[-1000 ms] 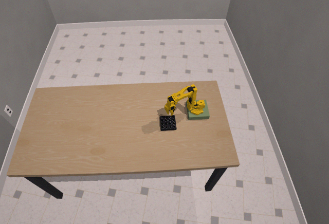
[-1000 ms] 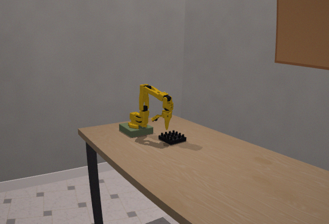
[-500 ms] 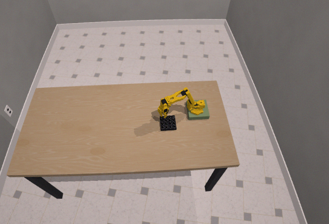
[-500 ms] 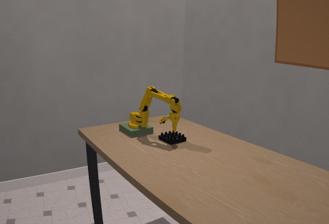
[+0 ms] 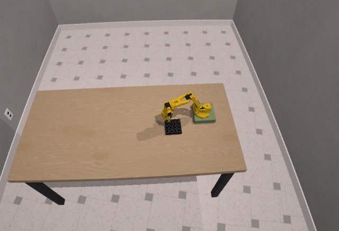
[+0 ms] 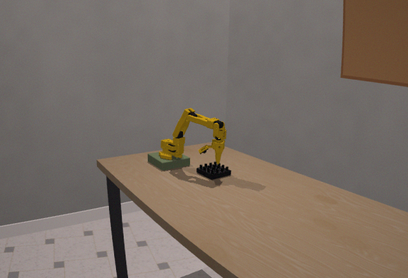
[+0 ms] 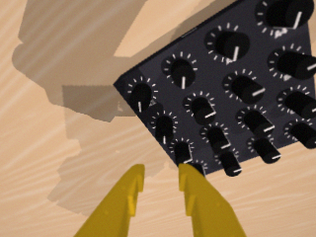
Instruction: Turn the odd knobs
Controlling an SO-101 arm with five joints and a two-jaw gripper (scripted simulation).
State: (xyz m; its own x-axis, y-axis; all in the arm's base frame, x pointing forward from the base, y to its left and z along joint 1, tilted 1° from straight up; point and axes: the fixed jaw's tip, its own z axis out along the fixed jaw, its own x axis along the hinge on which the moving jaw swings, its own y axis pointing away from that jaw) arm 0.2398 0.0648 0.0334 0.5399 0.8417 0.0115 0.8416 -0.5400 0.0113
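Observation:
The black knob box [image 5: 173, 133] [image 6: 204, 174] [image 7: 148, 73] lies on the table with knobs in a four-by-four grid. In the wrist view, the four pointers along its upper-left edge look alike, downward in the picture. In the line beside it, the end knob [image 7: 164, 127] points down, while the other three point to the right, slightly upward. The pointers I can see in the two farther lines point to the right, slightly upward. My gripper [image 5: 167, 120] [image 6: 218, 163] [image 7: 162, 170] is slightly open and empty, just above the box's edge. Its right finger partly hides a corner knob [image 7: 198, 169]. Row labels are unreadable.
The wooden table [image 5: 82, 130] [image 6: 280, 209] carries the arm's green base block [image 5: 204, 120] [image 6: 166, 164], near one end. The arm arches from it to the box. Shadows of the arm fall on the table around the box.

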